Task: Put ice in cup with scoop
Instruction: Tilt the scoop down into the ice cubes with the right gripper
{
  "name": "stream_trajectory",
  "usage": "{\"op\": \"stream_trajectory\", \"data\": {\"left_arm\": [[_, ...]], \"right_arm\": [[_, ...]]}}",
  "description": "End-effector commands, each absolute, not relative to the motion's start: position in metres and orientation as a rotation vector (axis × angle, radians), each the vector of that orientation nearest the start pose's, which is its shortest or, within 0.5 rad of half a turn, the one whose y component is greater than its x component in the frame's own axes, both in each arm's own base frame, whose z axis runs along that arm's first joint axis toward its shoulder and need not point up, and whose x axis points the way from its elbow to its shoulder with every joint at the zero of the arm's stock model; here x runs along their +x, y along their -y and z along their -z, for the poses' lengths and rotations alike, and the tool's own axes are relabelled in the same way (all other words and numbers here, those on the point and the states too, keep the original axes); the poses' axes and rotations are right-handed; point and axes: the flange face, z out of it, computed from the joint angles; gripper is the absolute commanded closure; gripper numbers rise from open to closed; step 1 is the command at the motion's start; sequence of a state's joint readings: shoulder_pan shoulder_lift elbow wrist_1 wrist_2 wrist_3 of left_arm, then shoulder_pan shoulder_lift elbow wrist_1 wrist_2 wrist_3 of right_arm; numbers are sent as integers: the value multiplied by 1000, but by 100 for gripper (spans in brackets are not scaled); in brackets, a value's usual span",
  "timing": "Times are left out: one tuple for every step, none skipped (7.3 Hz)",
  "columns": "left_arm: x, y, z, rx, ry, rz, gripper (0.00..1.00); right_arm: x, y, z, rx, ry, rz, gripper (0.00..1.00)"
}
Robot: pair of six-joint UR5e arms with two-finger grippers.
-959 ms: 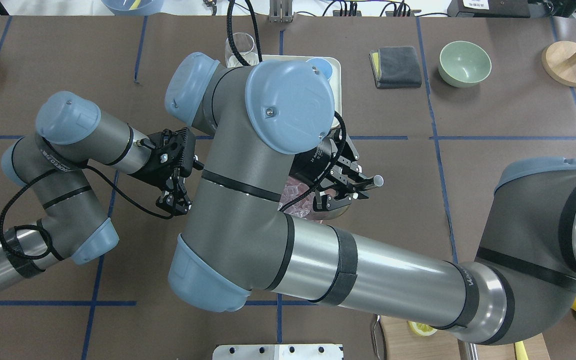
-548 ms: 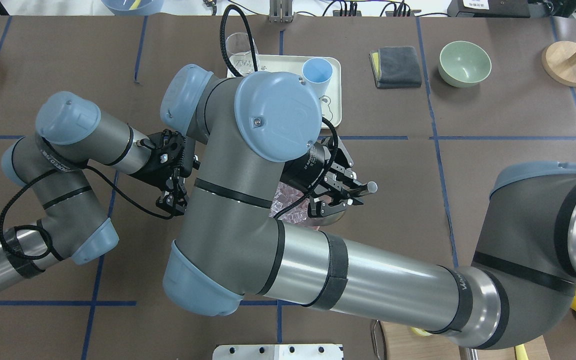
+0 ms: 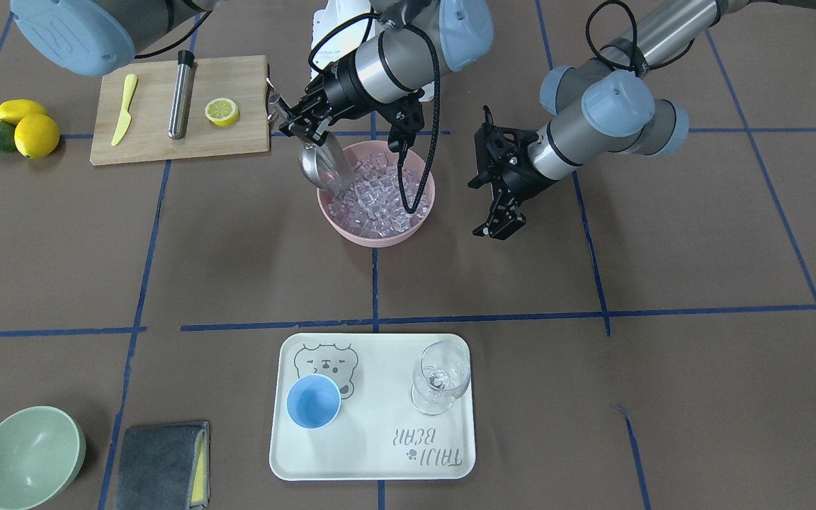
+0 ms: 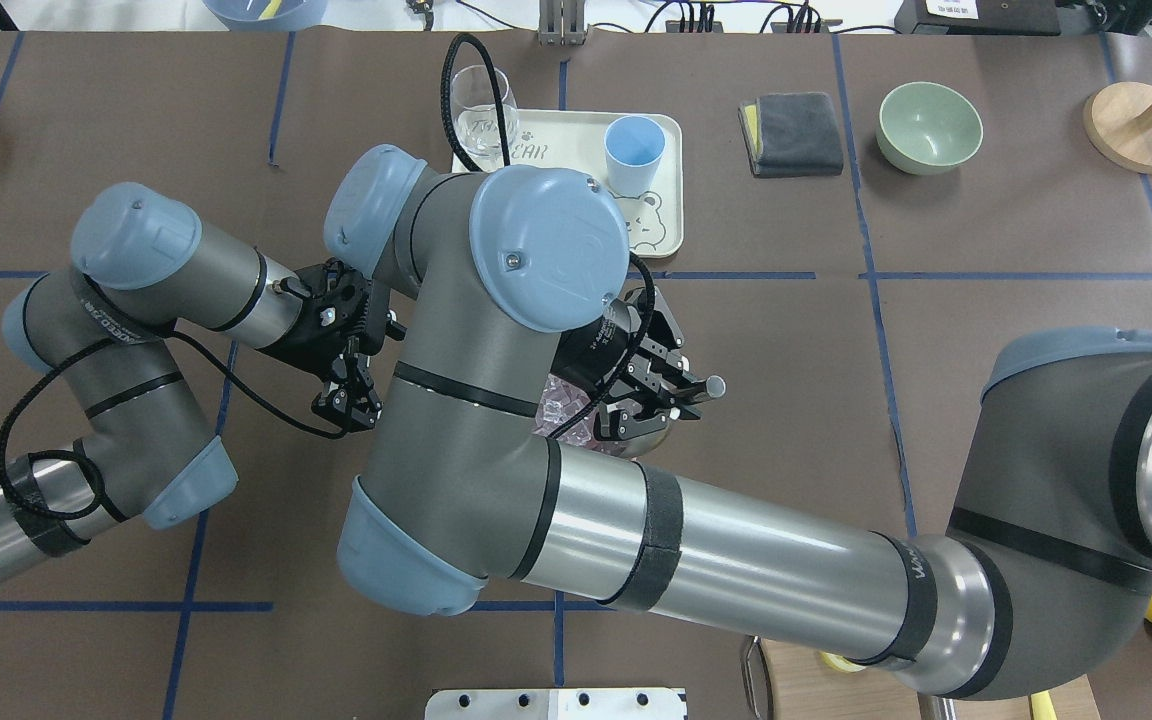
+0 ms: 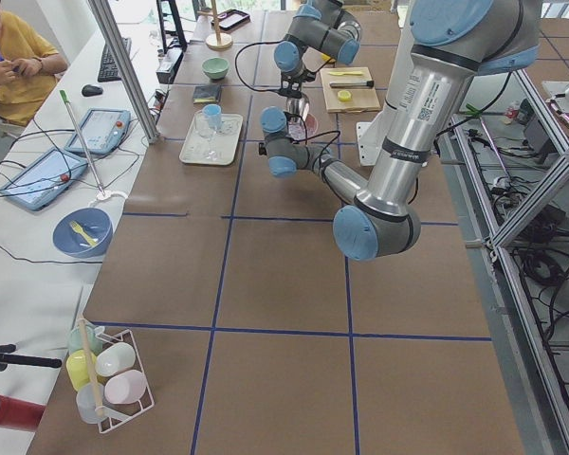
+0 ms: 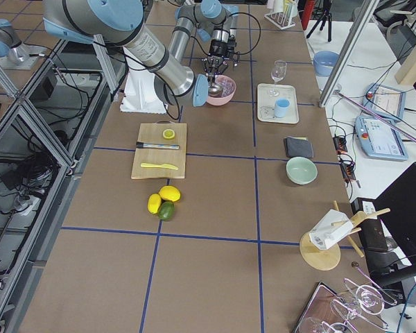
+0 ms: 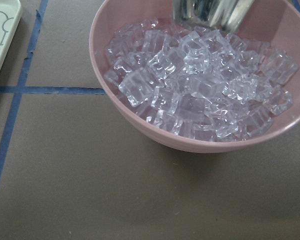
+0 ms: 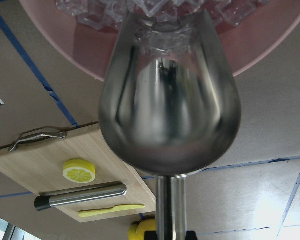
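The ice (image 7: 200, 95) sits heaped in a pink bowl (image 3: 380, 239) near the middle of the bench, a little toward the robot's edge. On my feed the scoop (image 3: 321, 167) is tipped steeply, tip down. Its lip is in among the cubes just inside the bowl's rim on the robot's right side, and its rod handle points up and away from the bowl. The right pincer (image 3: 293, 125) is pinching that handle. From the right wrist camera I see cubes right at the trough's mouth, but I cannot tell whether any lie inside it.

The left pincer (image 3: 496, 225) hangs just beside the bowl on its other side, fingers spread and holding nothing, clear of the rim.

The cup (image 3: 314, 401) stands upright on a cream tray (image 3: 380, 457) at the middle of the operators' edge of the bench, well apart from the bowl. It looks empty to me. A stemmed glass (image 3: 440, 382) stands on the same tray, near the cup but not touching it.
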State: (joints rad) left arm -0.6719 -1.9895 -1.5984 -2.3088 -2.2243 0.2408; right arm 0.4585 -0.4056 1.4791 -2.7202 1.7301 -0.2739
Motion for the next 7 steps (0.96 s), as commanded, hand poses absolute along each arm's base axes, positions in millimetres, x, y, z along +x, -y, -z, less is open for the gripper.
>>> {"op": "stream_trajectory", "data": {"left_arm": [[453,453,-317,979,-996,-1352,0],[453,453,-316,981,-995,-1352,0],[453,454,-315,981,-994,-1350,0],[452,455,-314,984,-992,-1348,0],[451,456,-313,987,-990,-1346,0],[449,458,-311,990,-988,-1342,0],[448,460,-311,989,-985,-1339,0]], "right_arm": [[-556,402,-106,-114,177,1375,100],[-549,398,-116,-91,203,1375,100],[-538,393,-132,-67,216,1379,100],[-530,389,-145,-30,245,1382,100],[-533,388,-156,-17,287,1382,100],[-536,389,-165,-2,301,1384,100],[-532,395,-165,-1,318,1372,100]]}}
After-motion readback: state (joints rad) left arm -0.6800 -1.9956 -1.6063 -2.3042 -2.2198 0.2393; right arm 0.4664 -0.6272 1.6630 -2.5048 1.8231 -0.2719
